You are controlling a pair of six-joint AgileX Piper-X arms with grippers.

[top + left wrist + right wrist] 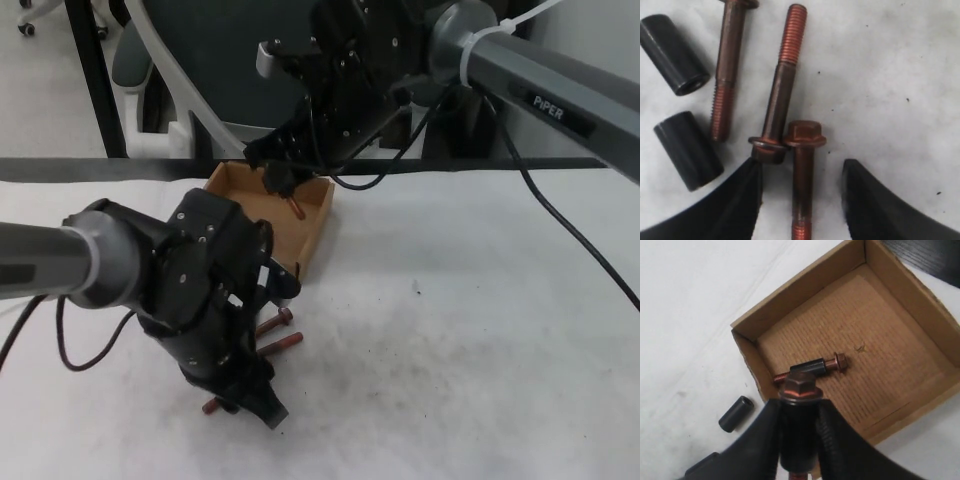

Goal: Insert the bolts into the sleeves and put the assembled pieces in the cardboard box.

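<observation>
My right gripper (799, 410) is shut on an assembled piece (799, 391), a copper bolt in a black sleeve, and holds it over the cardboard box (790, 295). Another assembled piece (812, 367) lies on the box floor. In the high view this gripper (285, 178) hangs above the box (316, 232). My left gripper (802, 195) is open just above the white bench, with a loose bolt (804, 150) lying between its fingers. Two more bolts (780, 90) (727, 75) and two black sleeves (675, 52) (687, 150) lie beside it.
The loose bolts (278, 345) lie on the white cloth in front of the box, partly under the left arm (200, 280). A black sleeve (735, 413) lies outside the box wall. The bench to the right is open cloth.
</observation>
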